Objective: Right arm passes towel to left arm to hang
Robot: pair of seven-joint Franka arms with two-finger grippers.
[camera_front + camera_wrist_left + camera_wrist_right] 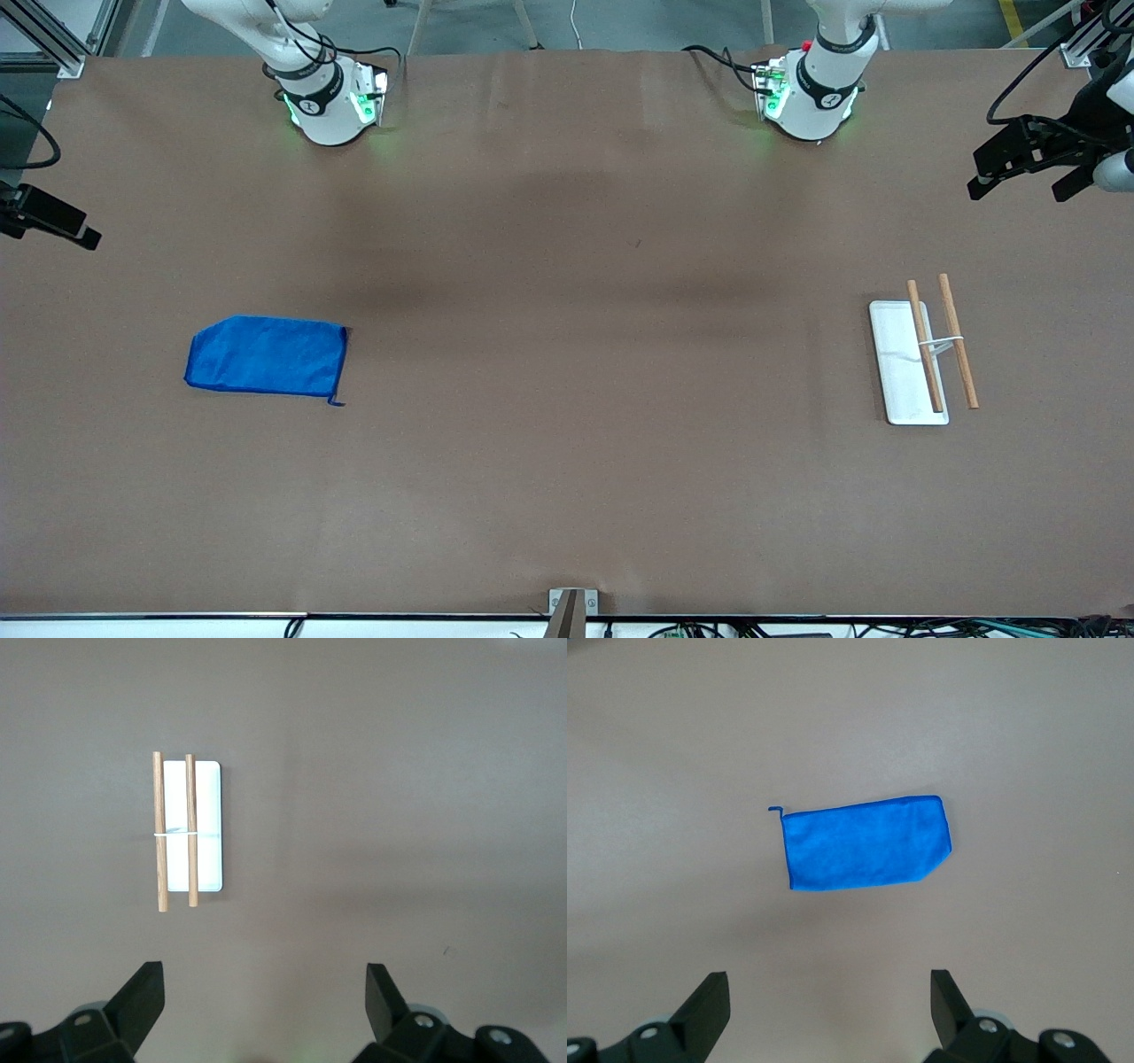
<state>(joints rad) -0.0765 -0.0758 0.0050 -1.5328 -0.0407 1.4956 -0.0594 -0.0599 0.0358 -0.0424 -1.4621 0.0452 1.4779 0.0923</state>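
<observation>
Ideally, the right gripper [824, 1010], hanging spread and empty over the flat towel [266, 355] at the right arm's end of the surface [567, 461], is pinching an edge while the left gripper [266, 1010] is waiting spread above the rack [908, 363].

Towel [266, 355] royal blue; table [567, 461] brown; rack base [899, 372] white, rods [959, 341] tan wood.

blue towel [266, 355] flat on table [567, 443]
</observation>
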